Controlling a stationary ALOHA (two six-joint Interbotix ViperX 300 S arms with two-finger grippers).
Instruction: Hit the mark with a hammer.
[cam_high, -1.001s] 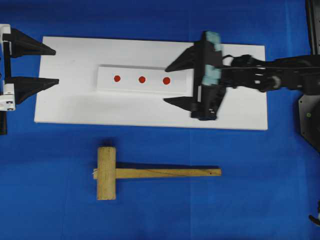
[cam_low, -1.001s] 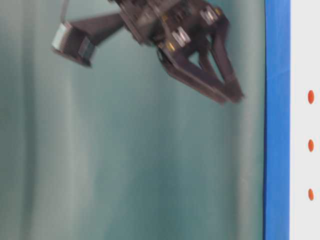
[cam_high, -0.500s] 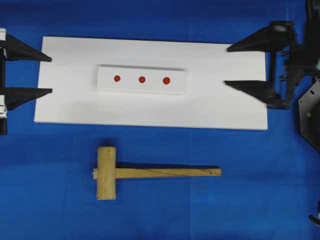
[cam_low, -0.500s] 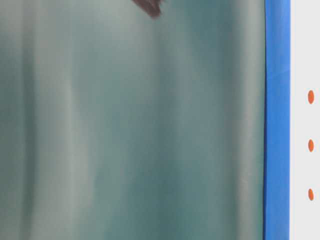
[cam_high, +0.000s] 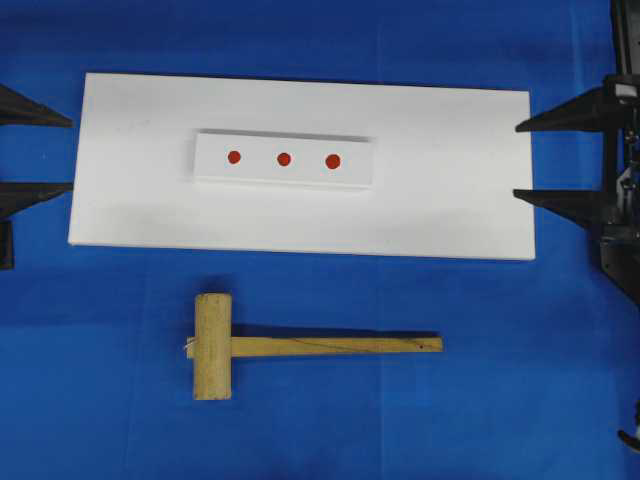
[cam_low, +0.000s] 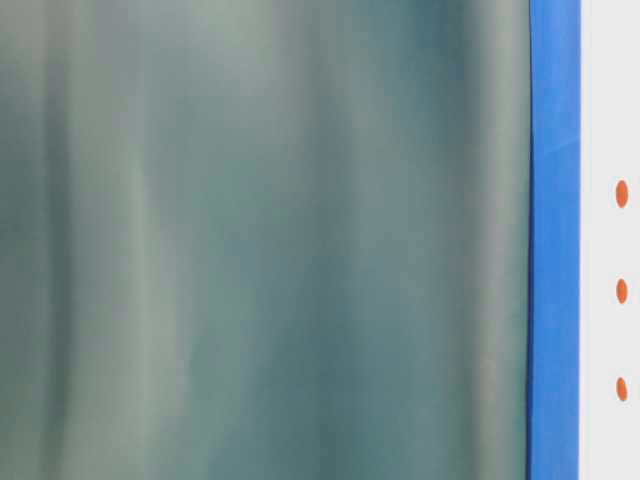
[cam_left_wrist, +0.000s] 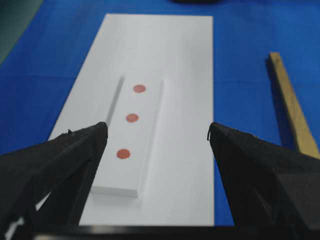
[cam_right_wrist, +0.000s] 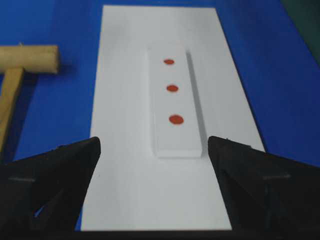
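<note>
Now the hammer (cam_high: 300, 346) lies below the white board (cam_high: 450, 210); left gripper (cam_high: 38, 152) and right gripper (cam_high: 545, 160) gape apart at its ends.

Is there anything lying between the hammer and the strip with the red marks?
Nothing visible. The hammer lies on bare blue cloth beside the white board; only open board separates it from the marked strip.
</note>
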